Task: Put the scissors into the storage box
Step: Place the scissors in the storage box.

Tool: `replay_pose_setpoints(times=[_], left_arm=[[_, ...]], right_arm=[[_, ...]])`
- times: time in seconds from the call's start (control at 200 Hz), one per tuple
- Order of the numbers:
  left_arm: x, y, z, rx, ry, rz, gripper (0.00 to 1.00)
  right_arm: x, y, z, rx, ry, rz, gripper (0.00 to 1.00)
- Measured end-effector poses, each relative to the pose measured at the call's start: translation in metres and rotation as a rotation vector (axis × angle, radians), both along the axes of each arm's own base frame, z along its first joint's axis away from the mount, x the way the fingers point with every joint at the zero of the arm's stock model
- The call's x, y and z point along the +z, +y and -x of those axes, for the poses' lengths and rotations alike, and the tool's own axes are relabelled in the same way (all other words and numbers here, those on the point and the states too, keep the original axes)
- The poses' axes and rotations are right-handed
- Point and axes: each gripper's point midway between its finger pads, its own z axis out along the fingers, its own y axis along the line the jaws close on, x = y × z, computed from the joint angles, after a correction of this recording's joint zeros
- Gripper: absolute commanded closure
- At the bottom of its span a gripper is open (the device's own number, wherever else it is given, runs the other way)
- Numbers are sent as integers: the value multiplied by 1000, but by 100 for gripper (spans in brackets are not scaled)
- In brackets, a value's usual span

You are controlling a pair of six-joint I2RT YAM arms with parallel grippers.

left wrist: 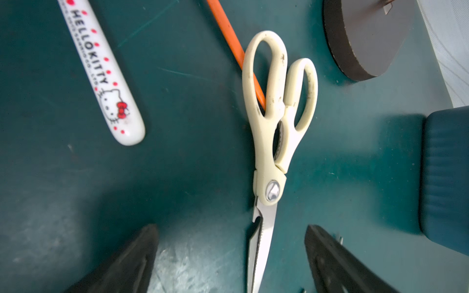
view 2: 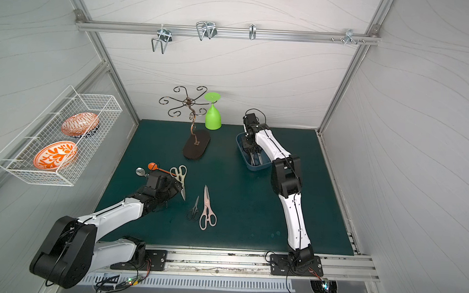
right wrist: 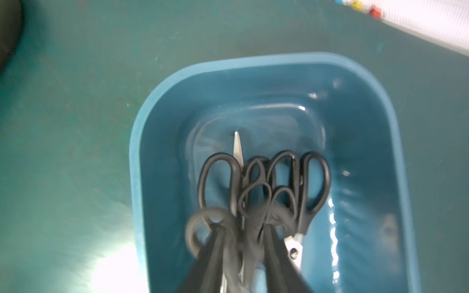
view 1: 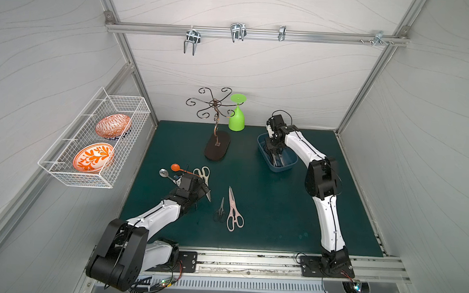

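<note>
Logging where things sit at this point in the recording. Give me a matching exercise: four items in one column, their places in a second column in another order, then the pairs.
1 cream-handled shears
2 pink-handled shears
3 heap of black-handled scissors
4 orange patterned bowls

A in the white wire basket
B in the storage box
C blades between the left gripper's open fingers
D on the mat beside a small black pair

Pairs: 1-C, 2-D, 3-B, 4-A

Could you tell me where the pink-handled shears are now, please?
In both top views the pink-handled shears lie on the green mat, front middle, just right of the small black scissors.
</note>
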Motion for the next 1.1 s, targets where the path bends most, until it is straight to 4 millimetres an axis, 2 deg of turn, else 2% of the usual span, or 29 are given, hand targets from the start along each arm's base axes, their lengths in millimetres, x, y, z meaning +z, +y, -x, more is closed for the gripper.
replay_pose_setpoints(times=[0.235,0.355,0.49,0.595,0.665,0.74,0.8,0.955,1.1], left_arm=[[0,-1,0,-3,1,5,5],[1,-1,0,-5,-2,9,5],[5,-2,-1,-5,-15,12,5],[7,-2,-2,-4,-25,16,5],[8,-3,-3,-6,-31,21,5],[9,-4,-4,-7,-35,26,5],[9,-4,-4,-9,-36,29,5],[15,-5,-5,-8,-56,37,5],[20,-5,-6,-7,-71,40,5]], right_arm=[[4,-1,1,-4,-5,-5,63],[12,-3,28,13,21,-13,61],[44,7,86,68,23,-50,60],[70,41,147,167,2,-103,59],[73,63,189,234,14,-121,59],[62,83,230,298,55,-116,59],[43,91,261,332,109,-94,59],[-7,86,324,354,255,-9,59],[-25,82,362,361,322,16,57]])
